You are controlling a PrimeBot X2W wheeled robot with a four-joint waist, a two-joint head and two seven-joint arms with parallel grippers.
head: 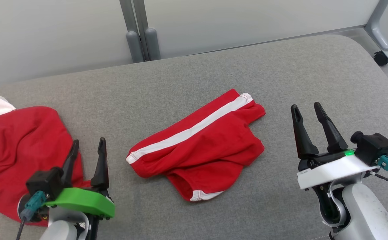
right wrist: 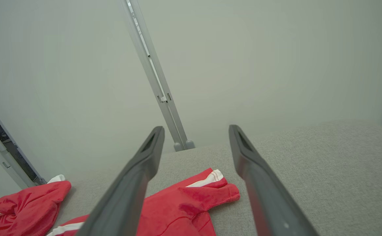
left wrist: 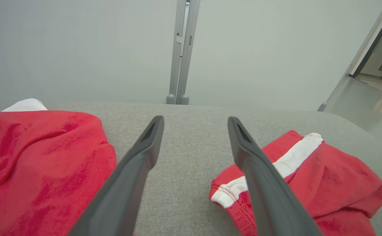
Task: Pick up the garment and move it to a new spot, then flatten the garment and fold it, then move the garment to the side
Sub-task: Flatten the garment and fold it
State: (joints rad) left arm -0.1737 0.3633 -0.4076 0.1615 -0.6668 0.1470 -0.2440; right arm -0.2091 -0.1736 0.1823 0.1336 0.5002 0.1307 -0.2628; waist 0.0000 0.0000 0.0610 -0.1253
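Observation:
A red garment with a white side stripe (head: 200, 143) lies crumpled in the middle of the grey padded surface (head: 213, 73); it also appears at the right of the left wrist view (left wrist: 325, 183) and low in the right wrist view (right wrist: 184, 203). A second red garment with a white patch (head: 17, 143) is heaped at the left (left wrist: 40, 164) (right wrist: 27, 203). My left gripper (head: 89, 140) stands open at that heap's right edge, with bare grey cloth between its fingers (left wrist: 195, 118). My right gripper (head: 306, 106) is open to the right of the striped garment, apart from it (right wrist: 196, 127).
A pale partition with grey posts (head: 140, 36) runs behind the surface. A caster wheel and frame leg (head: 382, 55) stand at the far right, past the surface's rounded corner. Bare grey cloth lies between the two garments and around my right gripper.

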